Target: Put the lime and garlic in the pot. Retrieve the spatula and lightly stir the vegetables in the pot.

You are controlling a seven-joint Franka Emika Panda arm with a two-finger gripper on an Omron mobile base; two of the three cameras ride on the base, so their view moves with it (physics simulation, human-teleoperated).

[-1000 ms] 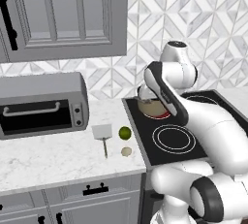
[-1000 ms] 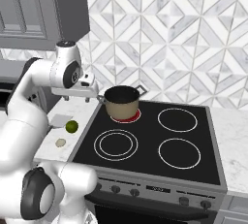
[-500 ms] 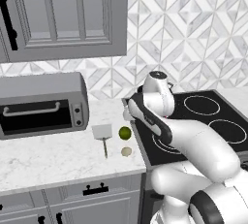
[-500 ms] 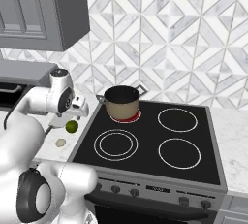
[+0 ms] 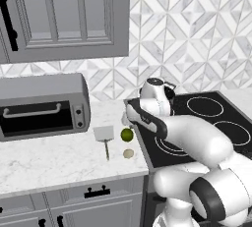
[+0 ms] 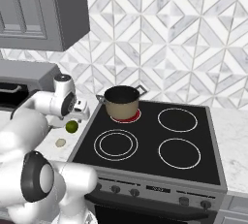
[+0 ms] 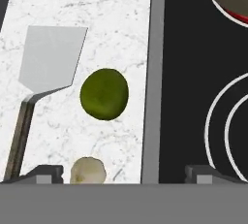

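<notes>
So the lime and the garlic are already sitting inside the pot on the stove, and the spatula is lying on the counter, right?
Not quite. The lime and garlic are not in the pot; they lie on the marble counter beside the spatula, as the hand view shows. The pot does stand on the stove.

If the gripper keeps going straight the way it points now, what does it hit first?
Most likely the lime: it sits near the middle of the hand view, between the open fingertips, on the counter beside the stove. Depth is hard to judge.

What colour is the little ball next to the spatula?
The lime is a dark yellow-green, like an olive. It shows best in the hand view.
</notes>
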